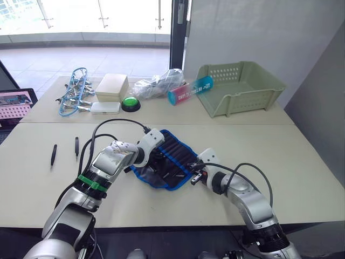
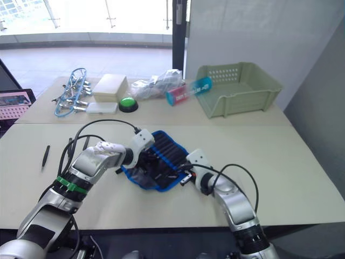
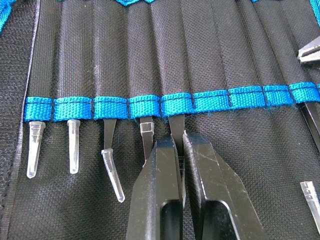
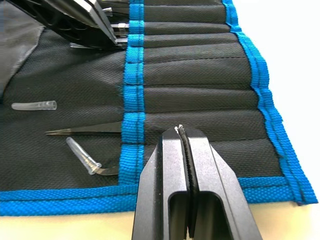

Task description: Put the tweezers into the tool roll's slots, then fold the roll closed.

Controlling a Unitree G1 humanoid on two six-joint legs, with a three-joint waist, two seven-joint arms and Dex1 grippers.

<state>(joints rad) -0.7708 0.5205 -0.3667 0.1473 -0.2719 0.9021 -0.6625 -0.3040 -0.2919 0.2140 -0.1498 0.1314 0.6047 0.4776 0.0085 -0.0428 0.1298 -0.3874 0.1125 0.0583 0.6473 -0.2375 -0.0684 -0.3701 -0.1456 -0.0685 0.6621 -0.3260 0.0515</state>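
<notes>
Roll (image 1: 168, 159): lies open on table (image 1: 302, 162), between both arms. Slots (image 3: 165, 50): several hold tweezers, tips protruding below blue band. Left gripper (image 3: 178, 152): over roll, fingers around a slotted tweezer's (image 3: 174, 134) tip. Right gripper (image 4: 183, 131): fingers together, empty, at roll's edge. Three loose tweezers (image 1: 54, 155) on table, well left of roll.

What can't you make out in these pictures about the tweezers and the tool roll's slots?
- Head views: the left gripper and its arm cover part of the tool roll, so the filled slots can't be counted.
- Left wrist view: the picture's edges cut off the row.
- Three tweezers on the table: too small for tip detail.
</notes>
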